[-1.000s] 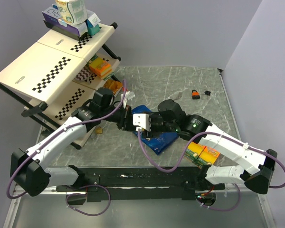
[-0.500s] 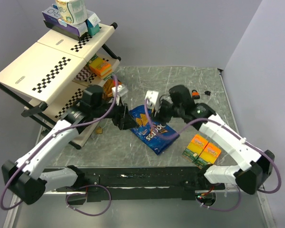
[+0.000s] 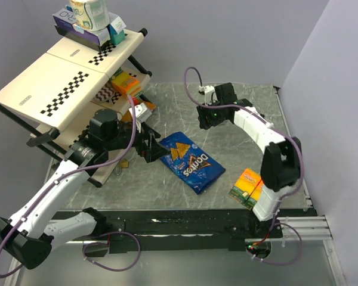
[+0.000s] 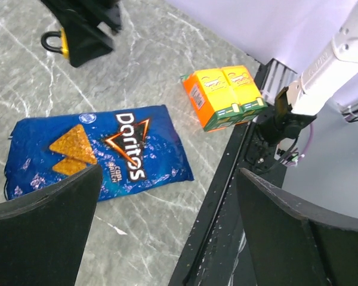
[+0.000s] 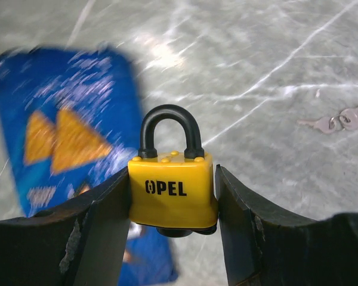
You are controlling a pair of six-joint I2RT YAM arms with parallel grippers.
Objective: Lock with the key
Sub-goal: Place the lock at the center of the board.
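**Padlock held ready for the key.** The right gripper [image 5: 173, 221] is clenched on the yellow padlock [image 5: 172, 189], one finger against each narrow side of the body, and holds it above the counter [image 5: 274, 53] towards the far middle of the workspace. Gripping by the sides leaves the black shackle and the underside free. The shackle appears seated at both legs. The keyhole is judged to lie on the underside, where a dark rounded part shows below the body, though it cannot be made out clearly. The keys [image 5: 338, 120] lie flat on the counter, well apart from the padlock and touched by neither arm, so the key is not yet in the lock. The left gripper [image 4: 167, 232] is released, its fingers spread wide with nothing between them, and hangs just beside the Doritos bag [image 4: 107, 152]. This open stance suits a pick-up, but for now it is the right arm that moves towards the keys, carrying the lock with it. The two orange boxes [image 4: 224, 95] near the right front edge and the rack of shelves [image 3: 53, 83] at the left play no part in this step
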